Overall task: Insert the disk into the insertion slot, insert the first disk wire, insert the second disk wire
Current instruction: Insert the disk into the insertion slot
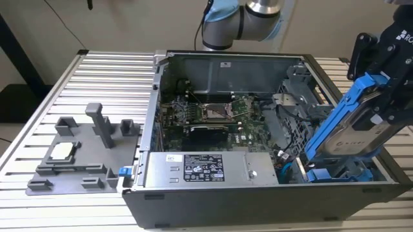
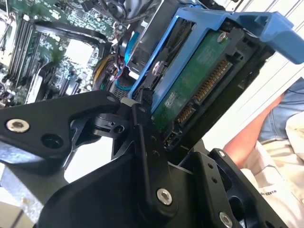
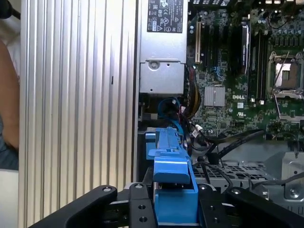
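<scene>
One disk [image 1: 353,129] tilted in jaws above insertion slot [image 1: 337,175] of open case [image 1: 258,205].

Robotics lab: ribbed aluminium bench [image 1: 96,72], robot arm [image 1: 242,21], opened computer case [image 1: 258,205].

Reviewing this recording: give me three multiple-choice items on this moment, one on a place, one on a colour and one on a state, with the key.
1. Where is the disk?
A. Tilted over the insertion slot, not seated
B. On the grey fixture
C. On the power supply

2. What colour is its carrier frame?
A. Red
B. Yellow
C. Blue

3. How is the end effector?
A. Open
B. Shut on the disk
C. Shut, empty

Key:
1 A: in the exterior view the disk leans steeply over the slot.
2 C: the frame is blue in every view.
3 B: the end effector clamps the frame in the first wrist view.
</scene>
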`<control>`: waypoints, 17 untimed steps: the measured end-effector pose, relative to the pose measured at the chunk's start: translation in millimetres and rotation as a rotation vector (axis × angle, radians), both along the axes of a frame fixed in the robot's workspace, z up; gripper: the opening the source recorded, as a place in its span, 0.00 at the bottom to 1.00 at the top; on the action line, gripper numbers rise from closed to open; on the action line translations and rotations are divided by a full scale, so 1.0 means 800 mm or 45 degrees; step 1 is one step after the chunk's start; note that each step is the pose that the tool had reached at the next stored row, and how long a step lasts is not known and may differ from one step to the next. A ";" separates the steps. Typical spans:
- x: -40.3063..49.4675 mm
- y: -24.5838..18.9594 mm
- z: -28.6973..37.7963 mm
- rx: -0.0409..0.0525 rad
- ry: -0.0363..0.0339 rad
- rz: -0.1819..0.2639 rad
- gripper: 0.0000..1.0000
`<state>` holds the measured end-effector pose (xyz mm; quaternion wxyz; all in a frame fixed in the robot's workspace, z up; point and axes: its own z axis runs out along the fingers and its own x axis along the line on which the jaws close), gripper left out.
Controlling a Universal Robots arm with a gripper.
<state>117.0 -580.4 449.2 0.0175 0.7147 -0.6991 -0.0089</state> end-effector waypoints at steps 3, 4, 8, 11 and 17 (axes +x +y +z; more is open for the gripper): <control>0.001 0.0000 -0.0068 0.000 0.0000 0.003 0.33; 0.001 0.0001 -0.0090 0.000 -0.0002 0.004 0.33; 0.003 0.0020 -0.0181 0.000 -0.0004 0.006 0.33; 0.006 0.0029 -0.0243 0.000 -0.0005 0.006 0.33; 0.008 0.0040 -0.0359 0.000 -0.0004 0.006 0.33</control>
